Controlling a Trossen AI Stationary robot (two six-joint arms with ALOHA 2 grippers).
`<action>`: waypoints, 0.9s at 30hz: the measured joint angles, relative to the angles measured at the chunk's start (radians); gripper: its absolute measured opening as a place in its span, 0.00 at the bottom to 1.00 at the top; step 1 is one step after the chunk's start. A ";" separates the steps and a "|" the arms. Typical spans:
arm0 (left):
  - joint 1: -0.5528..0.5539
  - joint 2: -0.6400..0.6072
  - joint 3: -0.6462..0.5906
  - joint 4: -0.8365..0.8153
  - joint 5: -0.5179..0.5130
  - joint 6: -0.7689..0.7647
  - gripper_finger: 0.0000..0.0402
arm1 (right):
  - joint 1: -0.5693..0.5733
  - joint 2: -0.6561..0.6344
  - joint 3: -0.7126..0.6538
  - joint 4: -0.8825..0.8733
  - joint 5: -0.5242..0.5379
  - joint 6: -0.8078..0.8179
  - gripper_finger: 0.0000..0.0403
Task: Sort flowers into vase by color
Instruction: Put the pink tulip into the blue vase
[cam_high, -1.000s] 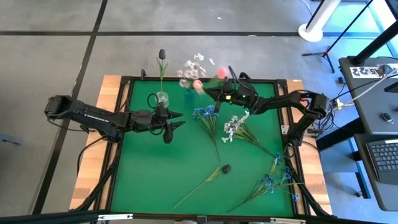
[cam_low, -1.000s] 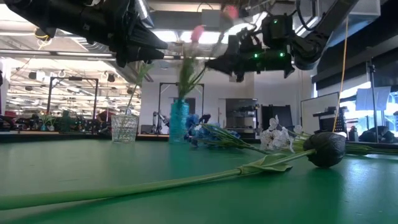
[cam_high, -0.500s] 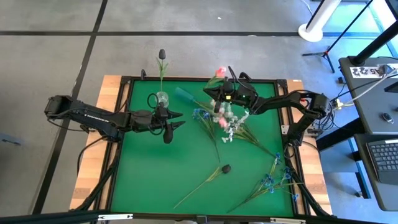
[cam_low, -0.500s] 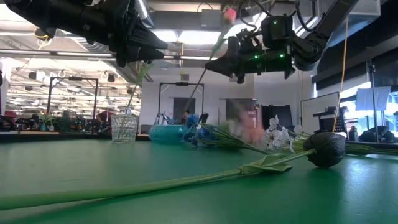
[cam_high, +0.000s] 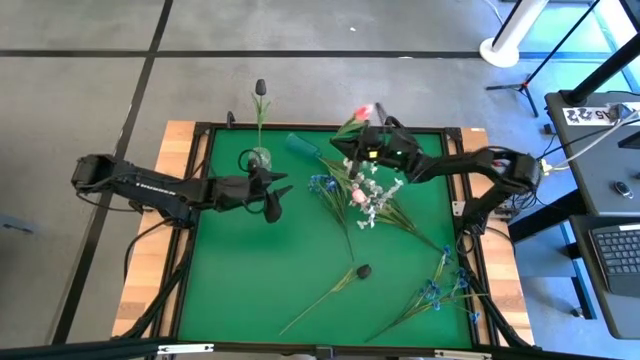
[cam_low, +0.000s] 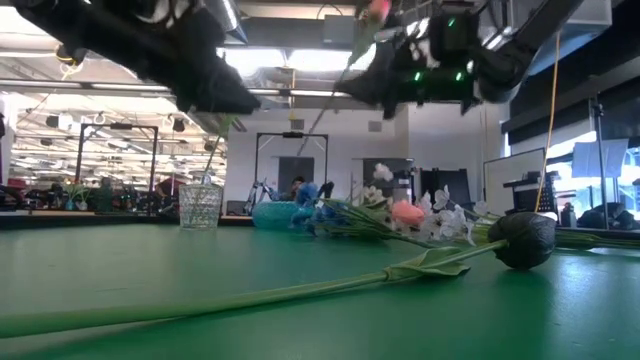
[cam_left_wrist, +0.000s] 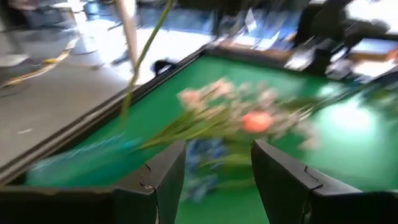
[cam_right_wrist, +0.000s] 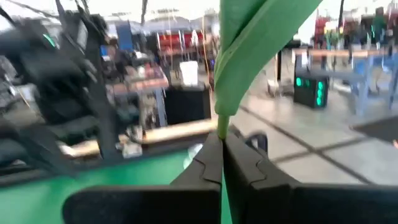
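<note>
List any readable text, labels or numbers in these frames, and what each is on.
No text can be read for certain.
White tag on the grey desk right of the table: dark characters, too small to read.
Left arm: pale marking along its link, too small to read.
Low and wrist views: no text to be seen.

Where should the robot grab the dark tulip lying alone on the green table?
Grab the dark tulip by its thin green stem, mid-length, coming straight down from above. It lies flat and apart from the other flowers, so an open hand can straddle it.
</note>
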 joint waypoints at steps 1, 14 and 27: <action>0.016 0.000 0.013 -0.045 -0.004 0.004 0.44 | 0.000 -0.029 0.000 -0.001 -0.006 0.000 0.00; 0.191 0.230 0.446 -0.479 0.150 0.193 0.47 | 0.022 -0.532 0.002 -0.410 -0.100 -0.001 0.00; 0.297 0.776 0.995 -1.080 -0.043 0.511 0.47 | 0.177 -0.779 0.002 -0.701 0.015 -0.080 0.00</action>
